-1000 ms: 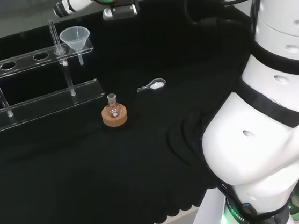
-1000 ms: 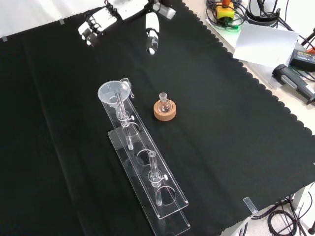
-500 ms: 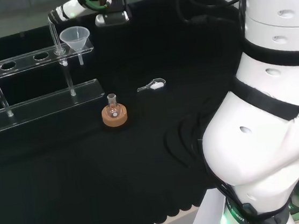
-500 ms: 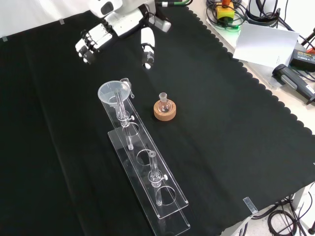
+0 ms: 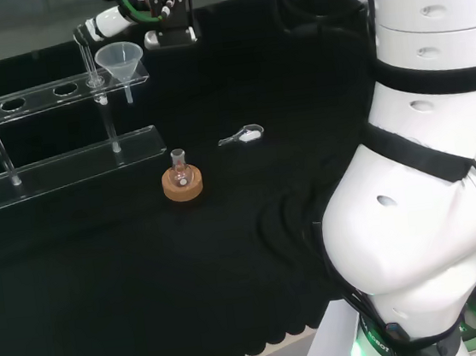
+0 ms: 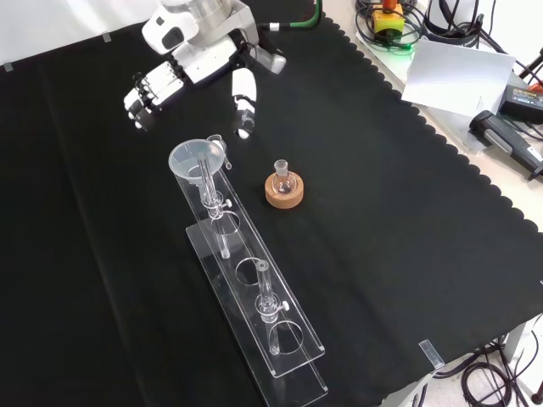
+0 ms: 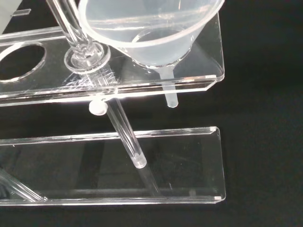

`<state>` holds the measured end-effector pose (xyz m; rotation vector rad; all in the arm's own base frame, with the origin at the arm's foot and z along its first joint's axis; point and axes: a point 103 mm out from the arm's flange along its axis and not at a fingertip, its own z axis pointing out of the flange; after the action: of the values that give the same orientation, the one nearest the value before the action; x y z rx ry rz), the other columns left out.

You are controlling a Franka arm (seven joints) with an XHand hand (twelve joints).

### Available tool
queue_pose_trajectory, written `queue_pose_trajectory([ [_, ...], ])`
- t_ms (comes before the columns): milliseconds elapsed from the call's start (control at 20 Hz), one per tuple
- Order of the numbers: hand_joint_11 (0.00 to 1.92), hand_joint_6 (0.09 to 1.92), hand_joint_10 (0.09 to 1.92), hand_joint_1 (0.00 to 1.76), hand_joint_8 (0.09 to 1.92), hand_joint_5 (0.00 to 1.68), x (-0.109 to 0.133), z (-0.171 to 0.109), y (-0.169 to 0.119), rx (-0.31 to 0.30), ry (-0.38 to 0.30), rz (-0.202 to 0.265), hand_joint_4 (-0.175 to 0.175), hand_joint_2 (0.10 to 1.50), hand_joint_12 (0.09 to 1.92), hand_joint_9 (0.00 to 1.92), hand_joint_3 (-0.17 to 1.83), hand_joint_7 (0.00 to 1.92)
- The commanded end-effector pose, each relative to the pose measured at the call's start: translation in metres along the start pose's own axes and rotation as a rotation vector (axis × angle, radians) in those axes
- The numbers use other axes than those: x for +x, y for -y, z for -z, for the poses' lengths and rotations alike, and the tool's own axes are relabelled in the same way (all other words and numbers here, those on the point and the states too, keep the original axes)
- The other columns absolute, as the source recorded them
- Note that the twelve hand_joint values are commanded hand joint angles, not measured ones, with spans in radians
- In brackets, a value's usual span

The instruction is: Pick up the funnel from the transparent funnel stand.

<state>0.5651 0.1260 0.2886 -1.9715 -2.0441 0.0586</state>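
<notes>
The hand (image 6: 182, 64) hangs over the far end of the bench as the front view shows it, fingers (image 6: 144, 91) spread and the thumb (image 6: 244, 102) held apart, grasping nothing. I would call this the approach: it is near the funnel (image 6: 197, 160) but not touching it. The funnel sits in the end hole of the transparent funnel stand (image 6: 254, 288), at the end of the stand nearest the hand, its wide mouth up and its short stem (image 7: 169, 90) poking down through the upper shelf (image 7: 208, 56). It is a pale, milky, smooth-walled cone, probably light plastic. The stand is clear sheet, two long flat shelves, only the upper one with round holes, joined by thin clear rods (image 7: 125, 135); its edges catch the light and the rest nearly vanishes against the black cloth (image 6: 407, 254). Beside the stand a small glass flask (image 6: 282, 174) rests in a cork ring (image 6: 283, 192). Next, I'd guess, the hand must come down with fingers and thumb on either side of the cone, close on the rim, then lift straight up so the stem clears the hole without dragging the stand or knocking the rod just beside it.
</notes>
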Motion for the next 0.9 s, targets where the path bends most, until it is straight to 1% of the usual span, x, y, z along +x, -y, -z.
queue_pose_trajectory([
  [50, 0.0, 0.09, 0.09, 0.24, 0.09, 0.0, -0.001, -0.01, -0.016, 0.025, -0.017, -0.019, 0.067, 0.63, 0.09, 0.0, 0.02, 0.0],
  [350, 0.0, 0.09, 0.09, 0.24, 0.09, 0.0, -0.002, -0.022, -0.023, 0.057, -0.023, -0.018, 0.066, 0.63, 0.09, 0.0, 0.02, 0.0],
  [700, 0.0, 0.09, 0.09, 0.24, 0.09, 0.0, -0.001, -0.031, -0.015, 0.082, -0.021, -0.015, 0.065, 0.63, 0.09, 0.0, 0.02, 0.0],
  [900, 0.0, 0.09, 0.09, 0.24, 0.09, 0.0, 0.004, -0.033, -0.012, 0.088, -0.015, -0.001, 0.065, 0.63, 0.09, 0.0, 0.02, 0.0],
])
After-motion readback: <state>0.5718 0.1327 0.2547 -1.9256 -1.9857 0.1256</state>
